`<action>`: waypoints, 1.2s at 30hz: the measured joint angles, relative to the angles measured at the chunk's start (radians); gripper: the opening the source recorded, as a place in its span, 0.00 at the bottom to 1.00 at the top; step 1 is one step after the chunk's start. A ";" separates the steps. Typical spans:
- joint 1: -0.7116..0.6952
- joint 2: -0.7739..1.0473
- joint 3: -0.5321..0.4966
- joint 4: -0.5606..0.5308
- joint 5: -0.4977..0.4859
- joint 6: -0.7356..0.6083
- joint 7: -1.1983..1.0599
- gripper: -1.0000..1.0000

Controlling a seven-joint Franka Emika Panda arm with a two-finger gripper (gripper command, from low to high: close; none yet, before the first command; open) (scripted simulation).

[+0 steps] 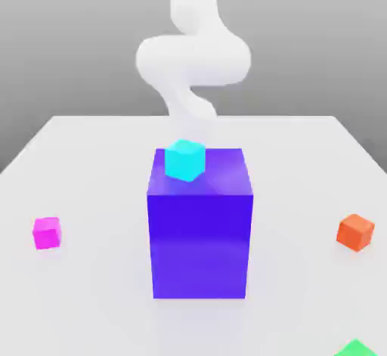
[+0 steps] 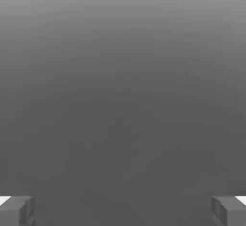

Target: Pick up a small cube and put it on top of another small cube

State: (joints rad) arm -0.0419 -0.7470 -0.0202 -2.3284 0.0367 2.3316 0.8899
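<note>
Small magenta cube (image 1: 47,233) on the tabletop (image 1: 91,286), probably light and rigid, graspable across opposite flat sides; end effector (image 2: 123,210) wide, empty.

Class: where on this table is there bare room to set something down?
Bare table lies between the pink cube and the big blue block, and between it and the orange cube. The block's top carries a cyan cube.

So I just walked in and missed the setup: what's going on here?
A white robot arm is set behind a big blue-purple block, holding nothing; its gripper is open. A cyan cube sits on the block. The small magenta cube lies on the table at the exterior view's left, an orange cube at its right. No stacking has begun.
</note>
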 joint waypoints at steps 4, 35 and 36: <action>-0.071 0.090 -0.028 -0.047 0.059 0.051 0.152 0.50; -0.600 0.736 -0.170 -0.401 0.136 0.452 1.541 0.50; -0.615 0.753 -0.181 -0.413 0.116 0.466 1.602 0.50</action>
State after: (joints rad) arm -0.6567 0.0062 -0.2013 -2.7419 0.1526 2.7974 2.4919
